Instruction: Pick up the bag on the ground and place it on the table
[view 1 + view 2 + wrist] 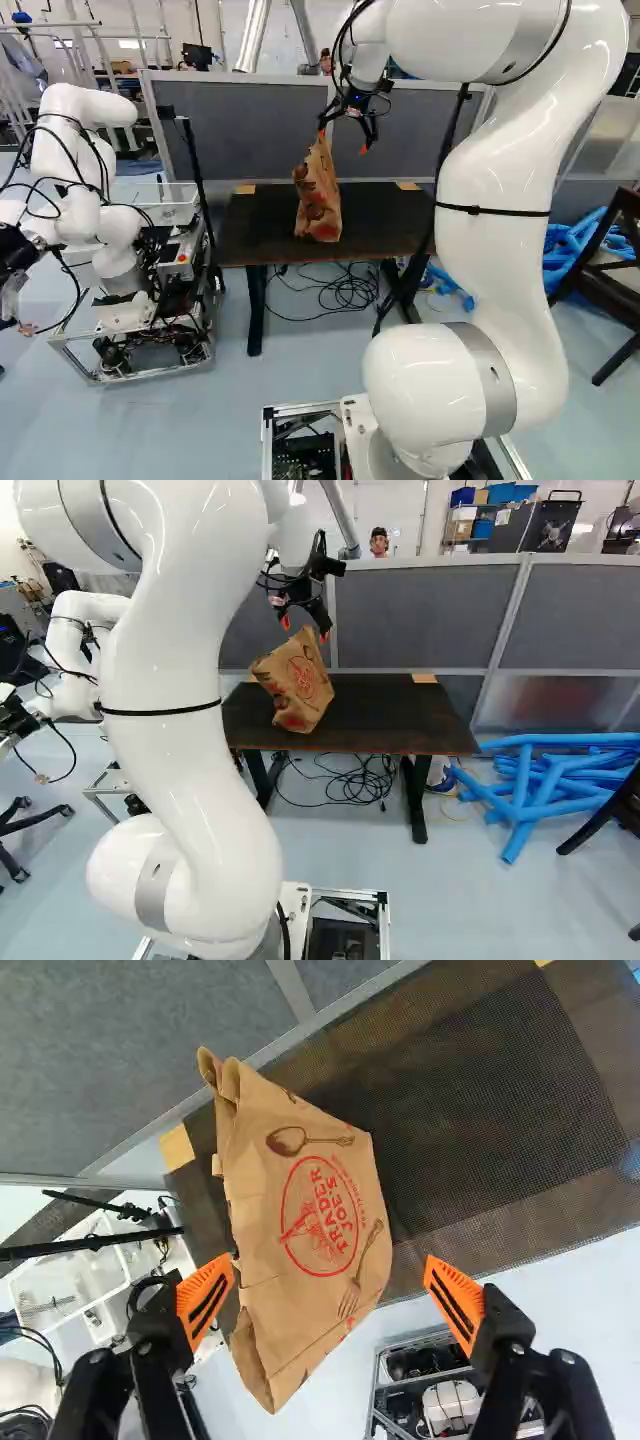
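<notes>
"How does the bag (pixel 330 1210) look?"
"Brown paper, creased and tilted, with brown drawings of a spoon and a fork on either side of a red oval."
"Any writing?"
"Red lettering inside the oval (pixel 319 1216), and smaller red print beside it."
"Where is it?"
"At the table (pixel 385 705), left of the middle and close to the near edge. I can't tell how much of its base bears on the top."
"And the gripper (pixel 343 141)?"
"Spread wide at the bag's upper end. One orange pad (pixel 205 1295) is right by the paper, maybe touching; the other is apart from it."
"Farther out?"
"Tan patches (pixel 408 185) along the table's far edge, black cables (pixel 360 780) below, grey panels (pixel 415 610) behind, blue tubes (pixel 522 780) on the floor beyond the right edge, another robot (pixel 75 150) past the left."
</notes>
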